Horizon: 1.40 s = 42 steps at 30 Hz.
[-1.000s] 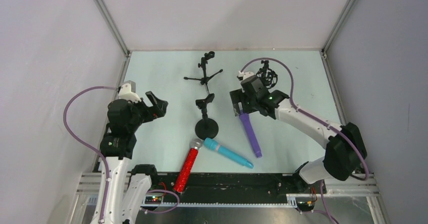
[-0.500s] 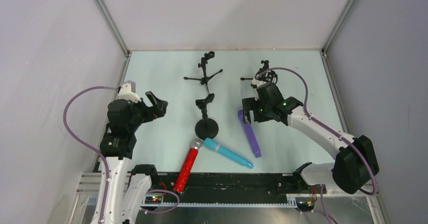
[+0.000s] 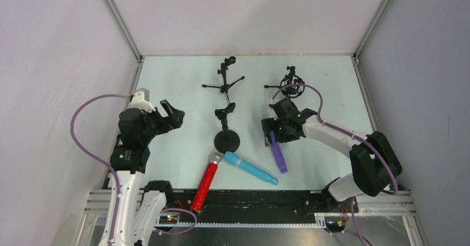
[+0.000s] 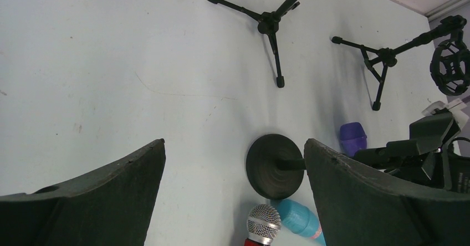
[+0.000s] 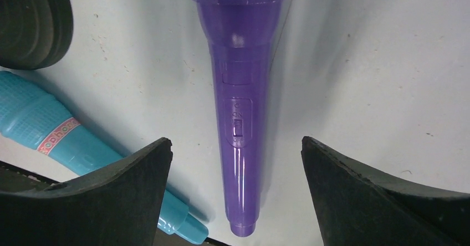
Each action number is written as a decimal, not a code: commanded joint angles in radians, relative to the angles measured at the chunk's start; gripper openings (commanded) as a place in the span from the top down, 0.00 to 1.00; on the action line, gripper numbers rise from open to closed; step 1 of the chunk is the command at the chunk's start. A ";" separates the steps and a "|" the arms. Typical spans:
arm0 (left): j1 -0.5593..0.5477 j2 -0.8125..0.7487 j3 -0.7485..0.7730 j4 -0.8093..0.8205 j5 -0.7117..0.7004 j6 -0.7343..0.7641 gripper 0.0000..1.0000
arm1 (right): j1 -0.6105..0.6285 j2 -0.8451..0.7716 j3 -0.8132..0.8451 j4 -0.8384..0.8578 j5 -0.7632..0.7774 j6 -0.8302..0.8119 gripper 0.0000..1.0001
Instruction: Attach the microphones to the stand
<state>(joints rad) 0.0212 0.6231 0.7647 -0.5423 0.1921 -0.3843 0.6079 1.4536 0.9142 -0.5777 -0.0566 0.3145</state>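
The purple microphone (image 5: 241,102) lies flat on the table, head away from the arms. My right gripper (image 5: 235,141) is open and straddles its handle, with a gap to each finger. From above, the right gripper (image 3: 271,135) covers the head and only the purple handle (image 3: 279,158) shows. The glittery red microphone (image 3: 206,184) and the teal microphone (image 3: 250,168) lie with their heads together just in front of the round-base stand (image 3: 226,141), whose clip (image 3: 225,112) holds nothing. My left gripper (image 3: 172,116) hangs open at the left with nothing between its fingers (image 4: 83,201).
A tripod stand (image 3: 224,82) stands behind the round-base one. Another tripod with a ring shock mount (image 3: 291,85) is at the back right, just beyond my right wrist. White walls close the table on three sides. A black rail (image 3: 249,199) runs along the near edge.
My right gripper has come toward the near edge and down over the purple microphone's head. The microphones and the left arm have not moved.
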 commanded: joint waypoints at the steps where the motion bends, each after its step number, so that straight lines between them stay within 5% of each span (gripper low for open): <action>1: 0.009 0.009 0.000 0.015 0.023 -0.008 0.02 | 0.046 0.063 0.024 0.032 0.071 0.021 0.10; 13: 0.011 0.016 0.002 0.016 0.015 -0.005 0.02 | 0.104 0.270 0.147 -0.018 0.277 -0.028 0.22; 15: 0.012 0.014 0.002 0.015 0.012 -0.006 0.02 | 0.118 0.290 0.167 -0.026 0.322 -0.051 0.32; 17: 0.012 0.013 0.000 0.015 0.010 -0.005 0.02 | 0.127 0.309 0.185 -0.034 0.350 -0.066 0.58; 19: 0.012 0.017 0.002 0.016 0.011 -0.006 0.02 | 0.130 0.327 0.199 -0.035 0.353 -0.081 0.71; 24: 0.014 0.018 0.002 0.015 0.011 -0.005 0.02 | 0.172 0.368 0.242 -0.047 0.408 -0.110 0.73; 28: 0.014 0.025 0.002 0.015 0.020 -0.004 0.02 | 0.198 0.371 0.256 -0.053 0.449 -0.113 0.67; 31: 0.015 0.023 0.003 0.015 0.020 -0.005 0.02 | 0.193 0.354 0.258 -0.053 0.442 -0.109 0.35; 35: 0.014 0.022 0.002 0.015 0.022 -0.006 0.02 | 0.175 0.297 0.257 -0.051 0.399 -0.098 0.06; 42: 0.016 0.021 0.000 0.015 0.023 -0.008 0.02 | 0.119 0.153 0.255 -0.025 0.211 -0.081 0.01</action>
<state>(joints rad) 0.0257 0.6495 0.7647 -0.5423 0.1951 -0.3843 0.7582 1.7264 1.1530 -0.6292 0.2821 0.2142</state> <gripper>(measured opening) 0.984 0.993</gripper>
